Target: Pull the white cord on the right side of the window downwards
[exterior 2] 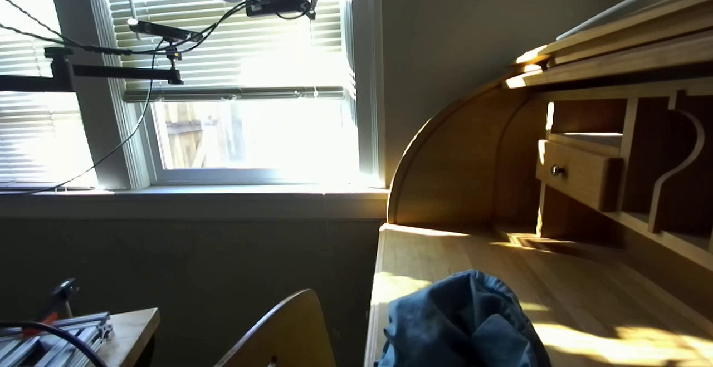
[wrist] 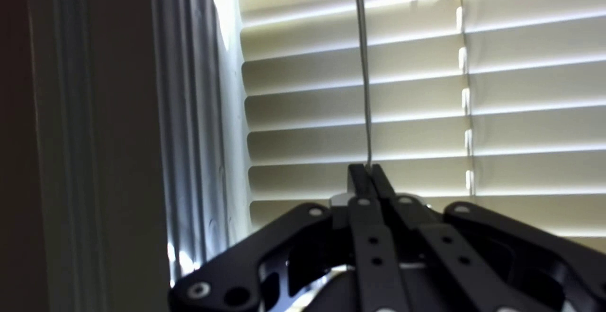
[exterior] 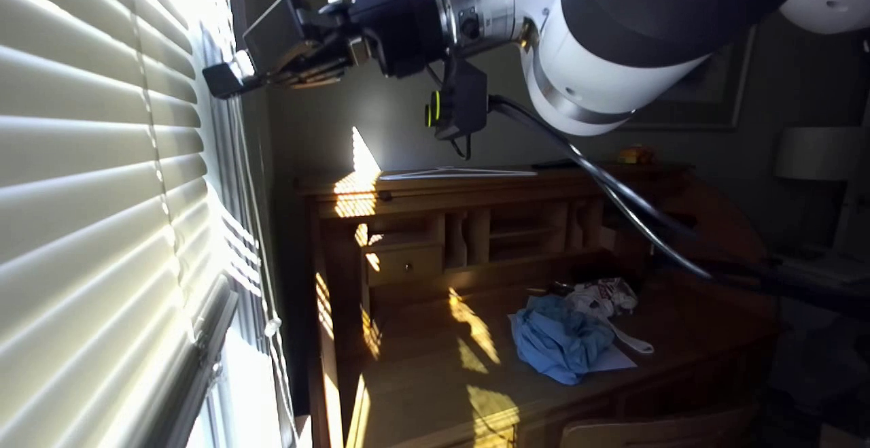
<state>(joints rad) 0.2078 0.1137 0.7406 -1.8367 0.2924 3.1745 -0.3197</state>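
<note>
The gripper has its fingers closed together, with the blind cord pinched between their tips. This cord runs upward in front of the white slatted blinds, near their side edge. In an exterior view, these blinds cover the upper part of the window, and beside it stands a roll-top desk with a crumpled blue cloth.

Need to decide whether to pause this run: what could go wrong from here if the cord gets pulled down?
The cord is thin and looks pinched only at the tips of the claw, so it may slip out under a pull. The blinds lie just beyond the claw in the wrist view; a small drift could bend them. Black cables sag below the arm and might snag.
</note>
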